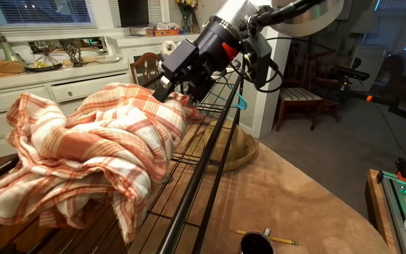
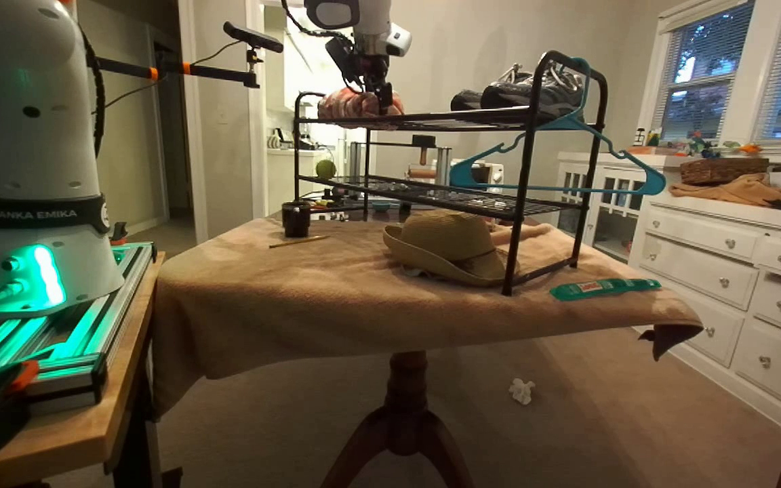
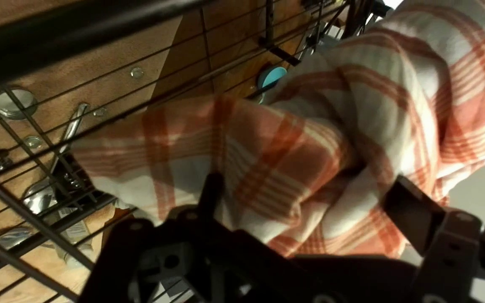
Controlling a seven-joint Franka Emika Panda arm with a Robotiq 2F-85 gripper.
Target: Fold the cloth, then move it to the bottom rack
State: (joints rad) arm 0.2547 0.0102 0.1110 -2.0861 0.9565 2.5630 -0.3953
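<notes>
We've got the cloth [image 1: 93, 141] in orange-salmon and white plaid, 9 o'clock in an exterior view; gripper [image 1: 177, 95] black, 11; pencil [image 1: 284, 241] yellow, 5. In an exterior view we read the bottom rack [image 2: 431, 194] as black wire grid, 1 o'clock; hanger [image 2: 556, 190] teal, 2; hat [image 2: 446, 236] tan, 3.

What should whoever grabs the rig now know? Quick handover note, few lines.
Gripper: black two-finger end effector is open, jaws wide apart at the soft orange-and-white plaid cloth; some fabric lies between them, no firm grip shows.
Where: the cloth is bunched on the black wire top tier, at the opposite end from the grey-and-black laced sneakers. Target is the black wire lower tier beneath.
Done: no neat fold visible; cloth not on the lower tier.
Left: fold it, then move it down to that tier.
</notes>
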